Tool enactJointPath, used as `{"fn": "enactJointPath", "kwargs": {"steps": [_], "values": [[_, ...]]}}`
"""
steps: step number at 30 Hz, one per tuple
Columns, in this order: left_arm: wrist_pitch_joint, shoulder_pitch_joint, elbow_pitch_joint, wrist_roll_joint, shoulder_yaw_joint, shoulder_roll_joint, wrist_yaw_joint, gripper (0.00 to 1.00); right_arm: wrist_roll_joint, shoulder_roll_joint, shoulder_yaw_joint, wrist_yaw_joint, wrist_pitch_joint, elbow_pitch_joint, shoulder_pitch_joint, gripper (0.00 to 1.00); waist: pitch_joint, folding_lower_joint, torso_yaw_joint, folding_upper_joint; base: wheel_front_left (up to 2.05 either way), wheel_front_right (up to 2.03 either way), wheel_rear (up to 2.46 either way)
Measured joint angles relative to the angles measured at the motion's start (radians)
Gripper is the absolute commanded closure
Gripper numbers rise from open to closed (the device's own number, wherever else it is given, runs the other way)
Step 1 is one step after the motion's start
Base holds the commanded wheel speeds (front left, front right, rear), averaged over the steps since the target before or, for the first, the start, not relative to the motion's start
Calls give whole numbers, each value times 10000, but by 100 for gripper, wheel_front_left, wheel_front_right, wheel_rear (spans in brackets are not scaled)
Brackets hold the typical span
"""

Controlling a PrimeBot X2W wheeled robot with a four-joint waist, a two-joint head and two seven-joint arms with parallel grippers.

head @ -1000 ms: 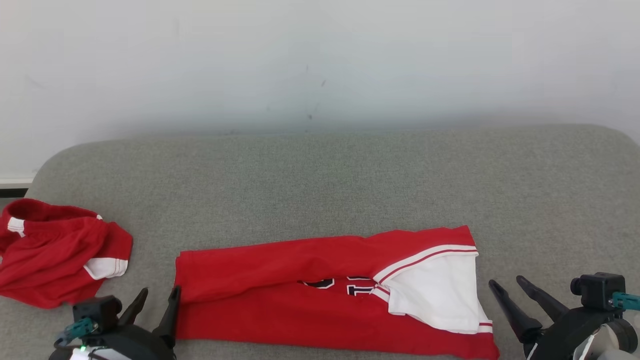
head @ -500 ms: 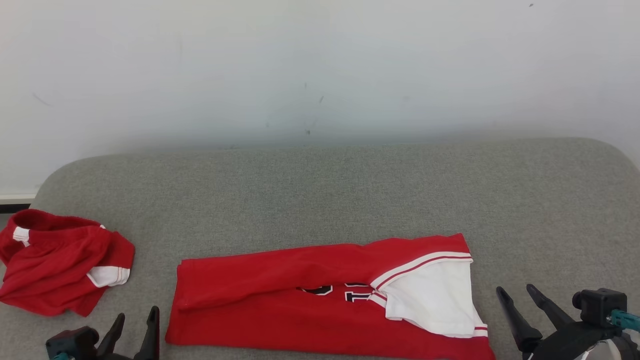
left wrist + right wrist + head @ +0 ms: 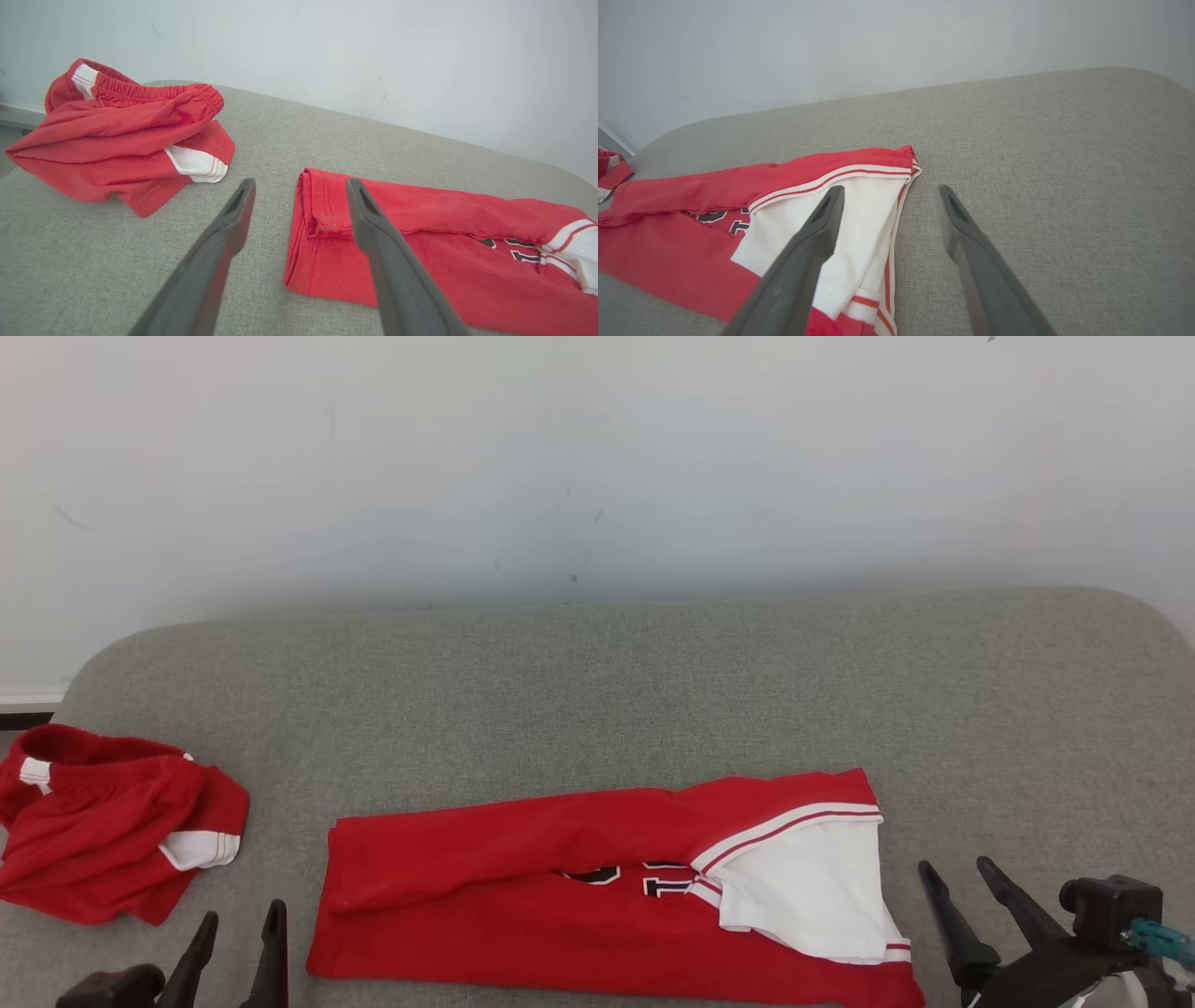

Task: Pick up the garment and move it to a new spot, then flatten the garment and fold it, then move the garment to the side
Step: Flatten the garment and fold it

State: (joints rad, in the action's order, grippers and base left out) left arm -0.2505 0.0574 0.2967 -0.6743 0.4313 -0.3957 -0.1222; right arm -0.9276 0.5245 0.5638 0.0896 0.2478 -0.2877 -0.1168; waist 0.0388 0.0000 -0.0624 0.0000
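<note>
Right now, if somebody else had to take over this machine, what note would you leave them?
Left end effector: open, empty, just off the left end of the red jersey.
Right end effector: open, empty, just off the jersey's right end, beside its white panel.
Jersey: lies flat near the front of the grey padded surface, folded lengthwise into a long strip.
Red shorts: crumpled at the far left, apart from the jersey.
Done: jersey laid out, flattened, first fold made.
Left: probably fold the strip across, then move it to the side.
</note>
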Motion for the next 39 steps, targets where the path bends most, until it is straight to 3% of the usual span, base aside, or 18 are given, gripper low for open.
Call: {"fn": "enactJointPath", "kwargs": {"steps": [9, 15, 29, 39], "values": [[-12, -620, -838, 591, -604, 324, -8, 0, 662, -240, -36, 173, 2, -52, -32, 0, -96, 0, -195, 1, 0, 0, 0], [-12, -913, -1239, 1026, -947, 359, -12, 0, 955, -408, 130, 249, -138, -917, -1027, 0, -163, 1, -273, 1, 0, 0, 0], [-13, -831, -1848, 1651, -1049, 725, -19, 0, 704, -1074, 901, 150, -2957, -3400, -2852, 0, -510, 1, -691, 1, 0, 0, 0], [-13, -653, -1896, 1827, -1035, 924, -19, 0, 127, -1415, 1264, 59, -5641, -4867, -3735, 0, -719, 0, -895, 0, 0, 0, 0]]}}
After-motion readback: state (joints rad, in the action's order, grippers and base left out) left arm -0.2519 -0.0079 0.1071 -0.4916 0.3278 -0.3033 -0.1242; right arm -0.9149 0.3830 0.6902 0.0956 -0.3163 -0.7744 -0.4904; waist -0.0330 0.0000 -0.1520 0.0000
